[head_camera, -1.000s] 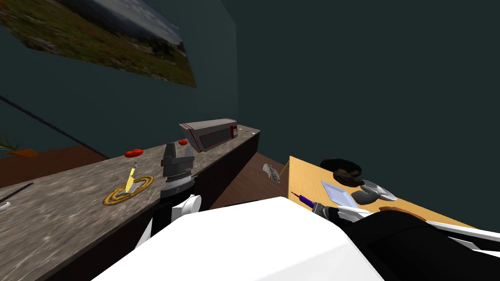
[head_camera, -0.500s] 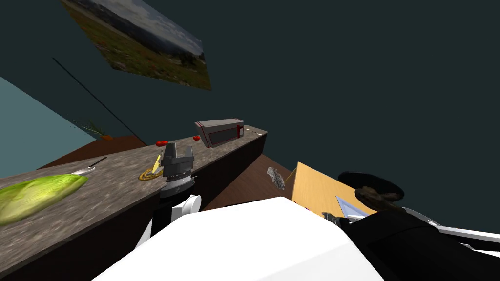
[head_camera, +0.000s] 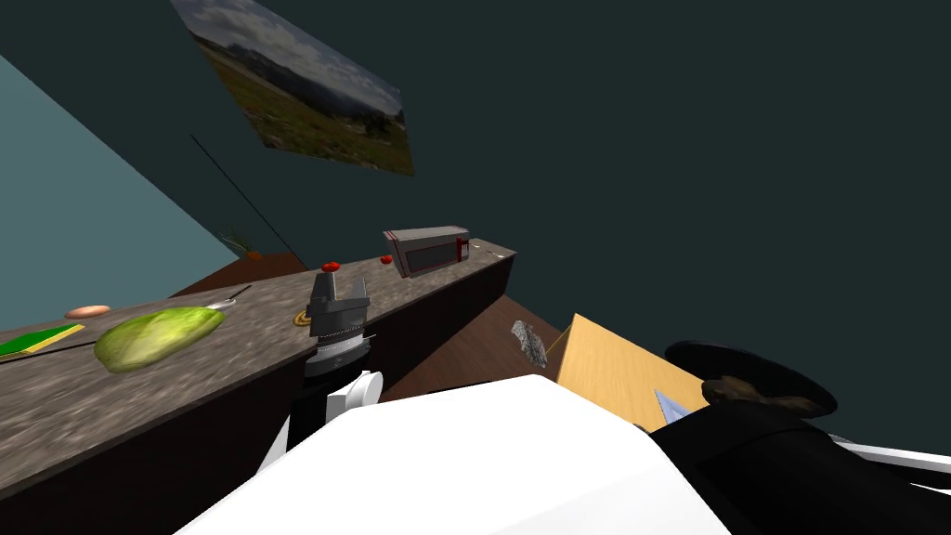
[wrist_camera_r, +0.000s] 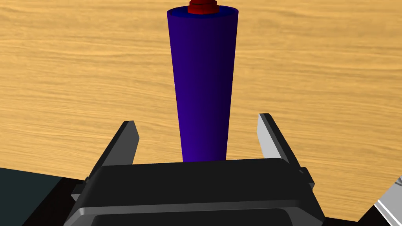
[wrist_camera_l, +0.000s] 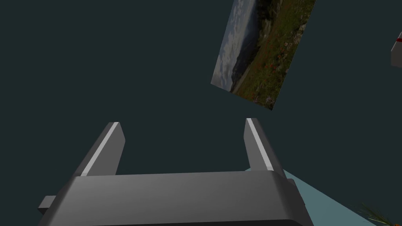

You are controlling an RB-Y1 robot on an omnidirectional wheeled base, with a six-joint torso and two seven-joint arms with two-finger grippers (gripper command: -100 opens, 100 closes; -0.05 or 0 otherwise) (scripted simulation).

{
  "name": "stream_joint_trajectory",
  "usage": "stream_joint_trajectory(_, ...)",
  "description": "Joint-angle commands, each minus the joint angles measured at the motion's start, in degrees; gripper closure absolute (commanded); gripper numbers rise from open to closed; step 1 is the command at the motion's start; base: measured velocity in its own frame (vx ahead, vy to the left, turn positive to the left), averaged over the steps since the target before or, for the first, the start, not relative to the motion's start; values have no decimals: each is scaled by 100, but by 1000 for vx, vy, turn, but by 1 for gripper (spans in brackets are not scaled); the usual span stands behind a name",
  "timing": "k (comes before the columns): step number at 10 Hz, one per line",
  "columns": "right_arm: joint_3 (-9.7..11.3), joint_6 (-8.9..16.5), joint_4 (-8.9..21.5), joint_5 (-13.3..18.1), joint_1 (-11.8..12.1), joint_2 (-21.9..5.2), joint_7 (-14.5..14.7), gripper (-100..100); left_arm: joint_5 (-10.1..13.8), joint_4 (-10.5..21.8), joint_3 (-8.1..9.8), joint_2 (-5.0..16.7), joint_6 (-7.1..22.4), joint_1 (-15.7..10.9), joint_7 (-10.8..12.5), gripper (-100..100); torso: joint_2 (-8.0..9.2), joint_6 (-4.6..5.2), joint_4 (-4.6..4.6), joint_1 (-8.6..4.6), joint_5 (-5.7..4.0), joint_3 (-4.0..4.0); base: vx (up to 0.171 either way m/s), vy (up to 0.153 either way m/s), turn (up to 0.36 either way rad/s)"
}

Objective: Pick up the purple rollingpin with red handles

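Observation:
The purple rolling pin (wrist_camera_r: 202,86) lies on the light wooden table (wrist_camera_r: 78,70), pointing straight away from my right hand, with a red handle (wrist_camera_r: 202,6) at its far end. My right gripper (wrist_camera_r: 196,121) is open. Its fingers stand either side of the pin's near end with a gap on each side, so neither touches it. In the head view my left gripper (head_camera: 339,295) is held up in front of the stone counter (head_camera: 186,390). Its fingers (wrist_camera_l: 114,137) are open and hold nothing.
The counter carries a green lettuce (head_camera: 158,336), a red tomato (head_camera: 331,267) and a grey box with red trim (head_camera: 429,251). On the wooden table (head_camera: 604,371) to the right sit a dark pan (head_camera: 752,376) and a pale blue plate (head_camera: 670,404). A grey crumpled thing (head_camera: 529,342) lies on the brown floor between them.
My head view has swung left: the lettuce has come in along the counter, and the pin's tip and my right gripper have slid out behind my chest. The left arm holds its pose.

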Motion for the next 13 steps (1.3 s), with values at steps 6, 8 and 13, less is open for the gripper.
stream_joint_trajectory(6, -69, 119, 310, 135, -42, 456, -4, 100, 0, 0, 0, 0, 0, 0, 0, 0, -2, 0, -1, -1, 0, -1, -11, -26, 35)
stream_joint_trajectory(8, -69, 117, 307, 132, -40, 455, -8, 100, 0, 0, 0, 0, 0, 0, 0, 0, -6, -4, -1, 0, -2, -4, 0, 0, 0)
stream_joint_trajectory(13, -24, 44, 94, 44, -12, 148, -3, 100, 0, 0, 0, 0, 0, 1, 0, 0, -10, 1, -4, 6, -2, -7, 6, 14, -28)
